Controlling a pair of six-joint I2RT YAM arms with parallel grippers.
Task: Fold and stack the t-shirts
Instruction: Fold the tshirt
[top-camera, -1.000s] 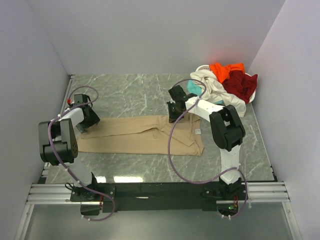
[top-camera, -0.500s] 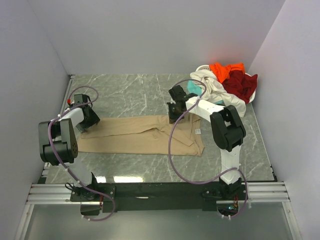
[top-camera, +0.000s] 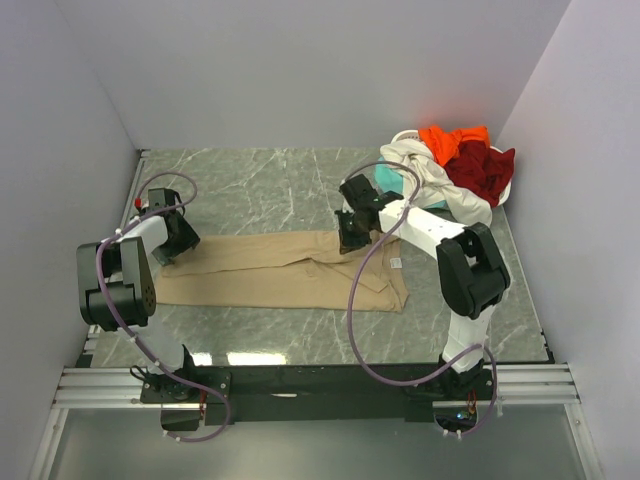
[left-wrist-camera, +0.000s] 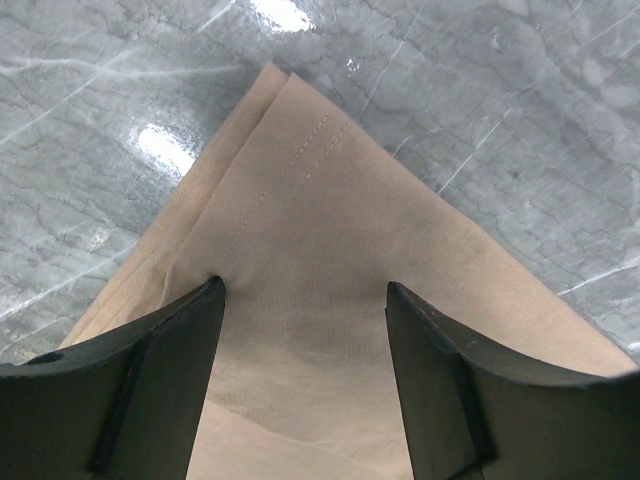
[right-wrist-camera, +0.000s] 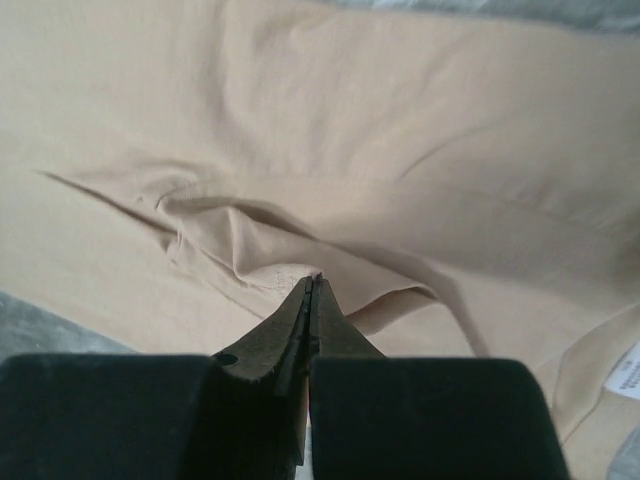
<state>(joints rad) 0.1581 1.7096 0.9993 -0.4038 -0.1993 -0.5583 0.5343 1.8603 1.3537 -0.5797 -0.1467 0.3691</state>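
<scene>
Heap at upper right of the veined marble table (top-camera: 260, 185): orange t-shirt (top-camera: 452, 140), dark red t-shirt (top-camera: 484, 170), cream-white t-shirt (top-camera: 430, 178), teal t-shirt (top-camera: 384, 177) peeking out; soft tan t-shirt (top-camera: 280, 270) flat across mid-frame, hem stitched; right gripper (right-wrist-camera: 312, 285) pressed together, pinching a raised fold toward its right end; left gripper (left-wrist-camera: 305, 295) spread wide over its left corner.

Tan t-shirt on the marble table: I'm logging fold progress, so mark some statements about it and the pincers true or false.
1. The tan short-sleeved cloth t-shirt lies on the grey marble table. True.
2. The left pincer is shut on its corner. False: its jaws stand open over that corner.
3. The right pincer is shut on a pucker of the tan shirt. True.
4. The bright orange cloth shirt is folded on the tan one. False: it lies crumpled at the table's far right corner.
</scene>
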